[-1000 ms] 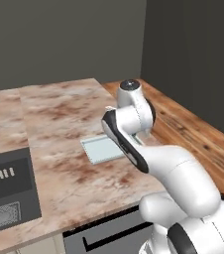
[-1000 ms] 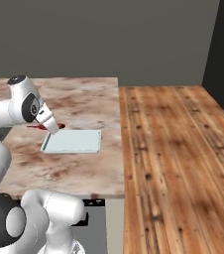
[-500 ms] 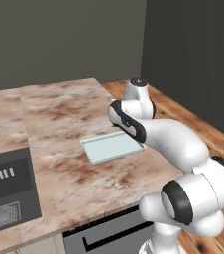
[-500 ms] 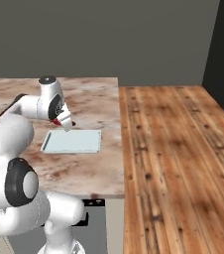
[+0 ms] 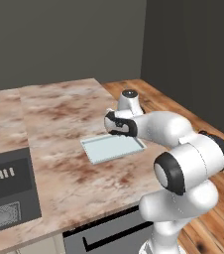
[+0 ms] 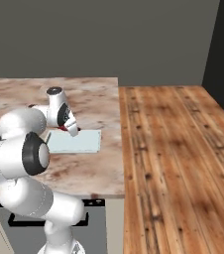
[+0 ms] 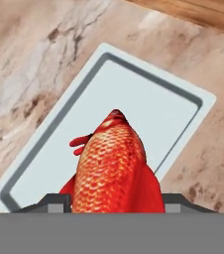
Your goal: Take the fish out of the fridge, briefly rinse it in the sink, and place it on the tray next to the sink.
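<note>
Hand view: fish (image 7: 115, 168) clamped between jaws, hanging above tray (image 7: 44, 158).

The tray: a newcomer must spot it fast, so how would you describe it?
Start at the brown marbled counter, near its end by the wooden floor. The tray lies flat there: a pale blue-grey rectangle with a thin raised rim, below the hand holding the fish.

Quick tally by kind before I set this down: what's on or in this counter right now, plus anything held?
Fish, held in the jaws above the tray: 1
Tray on the counter: 1
Sink set in the counter: 1
Total: 3
</note>
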